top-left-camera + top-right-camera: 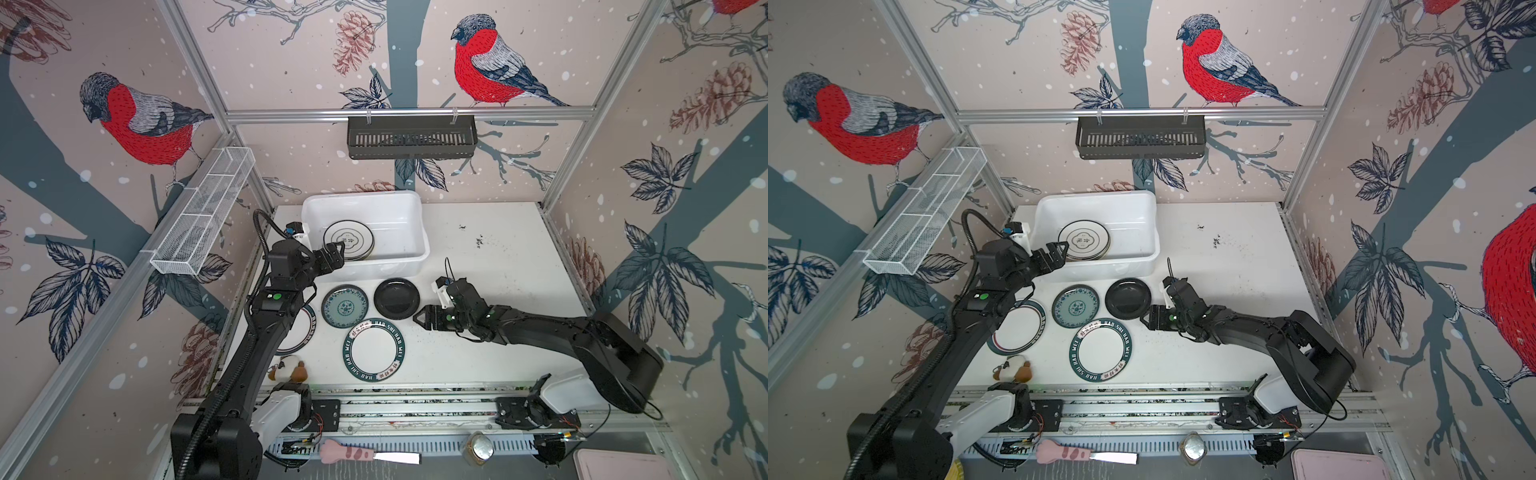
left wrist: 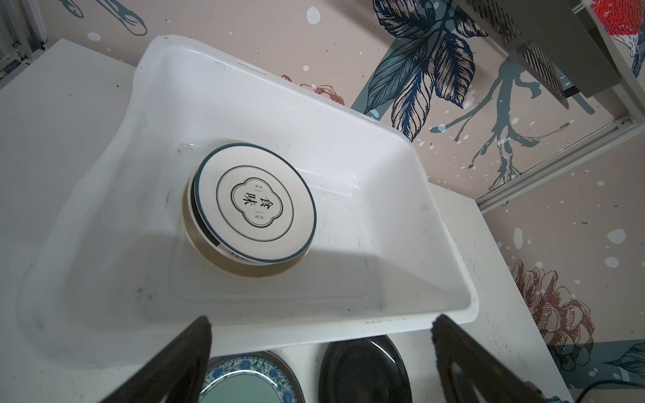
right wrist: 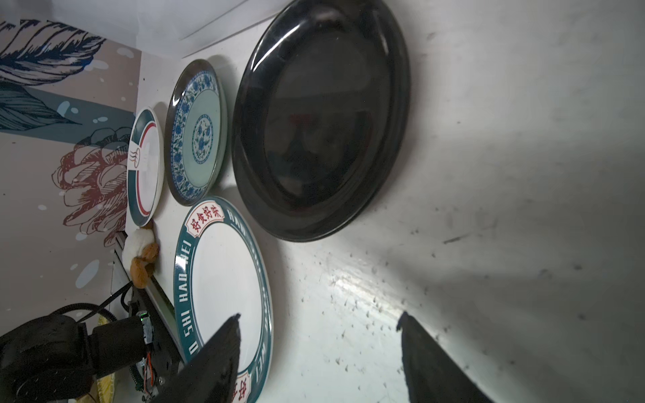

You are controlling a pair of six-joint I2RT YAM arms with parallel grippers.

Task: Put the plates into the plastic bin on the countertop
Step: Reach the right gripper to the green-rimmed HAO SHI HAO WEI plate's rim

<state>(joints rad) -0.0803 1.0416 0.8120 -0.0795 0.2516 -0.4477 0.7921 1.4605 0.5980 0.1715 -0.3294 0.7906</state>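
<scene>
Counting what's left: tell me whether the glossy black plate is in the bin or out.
Out. The black plate lies flat on the countertop, just outside the plastic bin, beside the teal patterned plate.

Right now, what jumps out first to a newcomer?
The red bullfinch wallpaper on the walls grabs the eye first. Then the plastic bin at the back of the countertop, holding a stack of plates, and four more in front: black plate, teal patterned plate, lettered-rim plate, and a striped-rim plate half under the left arm.

The black plate [image 3: 321, 122] shines glossy, the plastic bin [image 2: 265, 115] looks smooth, the countertop [image 3: 488, 209] scuffed and speckled
</scene>
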